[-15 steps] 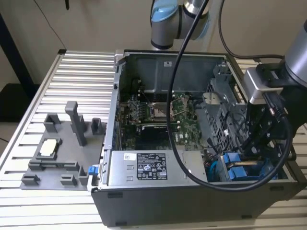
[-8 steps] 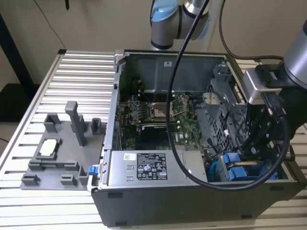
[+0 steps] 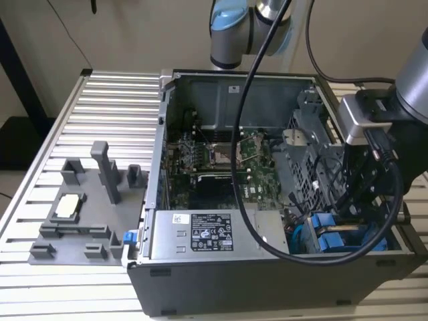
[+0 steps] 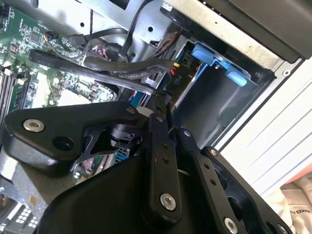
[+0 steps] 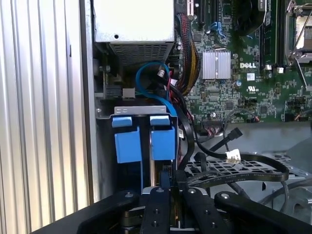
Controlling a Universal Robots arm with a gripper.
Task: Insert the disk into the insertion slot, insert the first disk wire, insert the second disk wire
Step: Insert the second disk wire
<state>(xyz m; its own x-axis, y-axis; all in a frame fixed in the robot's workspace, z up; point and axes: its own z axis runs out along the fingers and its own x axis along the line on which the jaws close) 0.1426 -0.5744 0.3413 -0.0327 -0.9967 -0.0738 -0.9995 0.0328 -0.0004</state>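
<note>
Two blue-fronted carriers stand side by side in the grey drive cage (image 5: 141, 111). The one (image 5: 162, 139) in line with my gripper looks like the disk, seated in the insertion slot. I cannot tell the two apart for sure. In the exterior view the blue fronts (image 3: 328, 234) show low in the case's right corner, under the arm's wrist (image 3: 368, 127). My gripper (image 5: 171, 187) hangs just over the carriers, its fingers drawn together on a small black wire connector (image 5: 165, 171). In the second wrist view the gripper (image 4: 158, 102) meets a flat black wire (image 4: 122, 73).
A silver power-supply box (image 3: 200, 234) sits at the case's front beside the cage. The green motherboard (image 5: 243, 73) lies beyond. Loose black cables (image 5: 243, 165) and a blue looped cable (image 5: 146, 80) crowd the cage. A grey fixture plate (image 3: 73, 221) lies on the exterior view's left.
</note>
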